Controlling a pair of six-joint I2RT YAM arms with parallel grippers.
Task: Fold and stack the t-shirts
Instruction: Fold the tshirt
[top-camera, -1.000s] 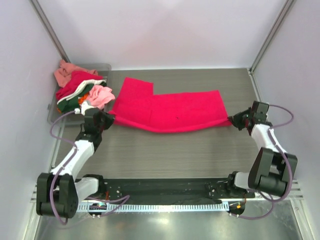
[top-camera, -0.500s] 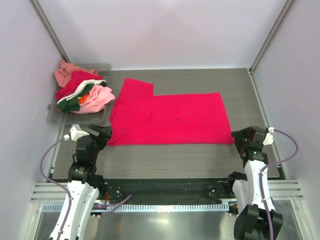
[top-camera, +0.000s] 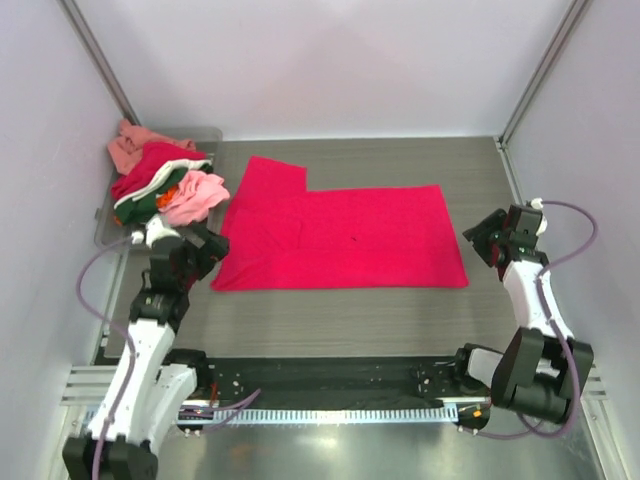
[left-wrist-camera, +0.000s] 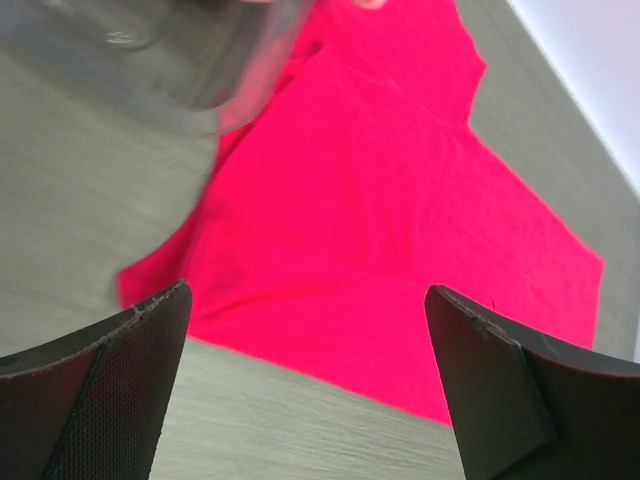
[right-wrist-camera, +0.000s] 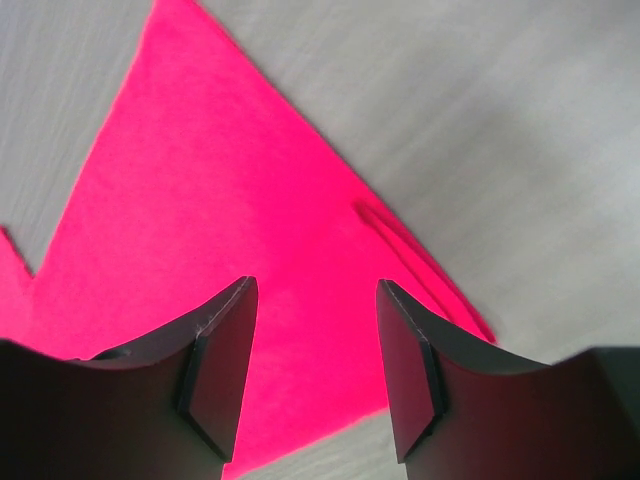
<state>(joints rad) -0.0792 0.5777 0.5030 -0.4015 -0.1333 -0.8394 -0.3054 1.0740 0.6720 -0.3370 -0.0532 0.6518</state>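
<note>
The table (top-camera: 350, 315) carries one red tee (top-camera: 340, 240) spread flat at its middle, with a sleeve jutting toward the far side on the left. A second ago its near hem was pulled taut and raised between the two grippers. Now that hem lies straight on the wood, as it did half a second ago.

At the far left corner a clear bin (top-camera: 205, 134) holds a heap of tees (top-camera: 160, 185) in pink, red, green and white, unchanged.

The left gripper (top-camera: 208, 250) has moved back from the near left corner and sits just beside the tee's left edge, close to the bin. In the left wrist view its jaws are wide apart with nothing between them, and the tee (left-wrist-camera: 380, 220) lies beyond.

The right gripper (top-camera: 482, 238) has likewise moved away from the near right corner and is now level with the tee's right edge, just off the cloth. Its jaws are apart and empty over the tee (right-wrist-camera: 200, 230), where a small crease (right-wrist-camera: 395, 240) runs near the corner.
</note>
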